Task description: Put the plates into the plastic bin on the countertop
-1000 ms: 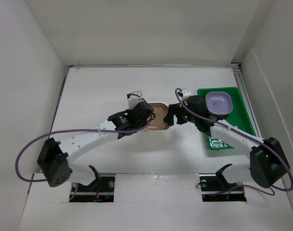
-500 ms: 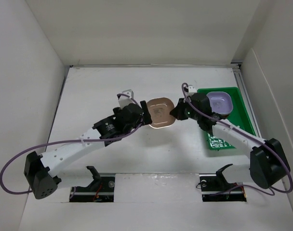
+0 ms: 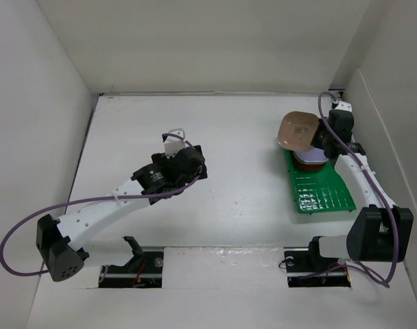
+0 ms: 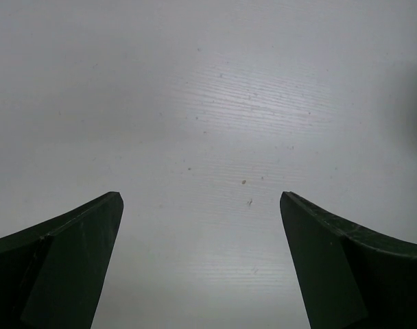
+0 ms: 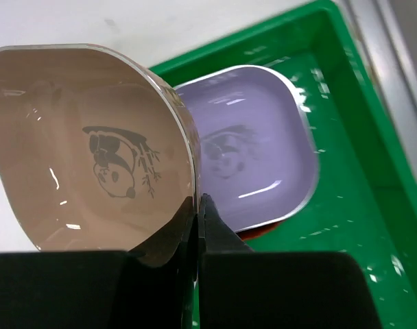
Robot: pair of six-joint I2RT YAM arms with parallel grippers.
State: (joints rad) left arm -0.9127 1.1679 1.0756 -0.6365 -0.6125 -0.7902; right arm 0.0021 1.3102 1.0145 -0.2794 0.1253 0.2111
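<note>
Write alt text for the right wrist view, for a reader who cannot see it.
The right gripper pinches the rim of a tan-brown plate with a panda print, held tilted in front of a lavender plate lying in the green bin.

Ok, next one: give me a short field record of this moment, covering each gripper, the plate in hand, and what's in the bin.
left gripper: open, holding nothing, over the countertop
right gripper: shut on the rim of the tan plate
tan plate: lifted, panda print visible, over the far left corner of the green bin
green bin: on the right side of the countertop
lavender plate: lying in the bin's far end, partly under the tan plate
task state: tan plate not yet set down
</note>
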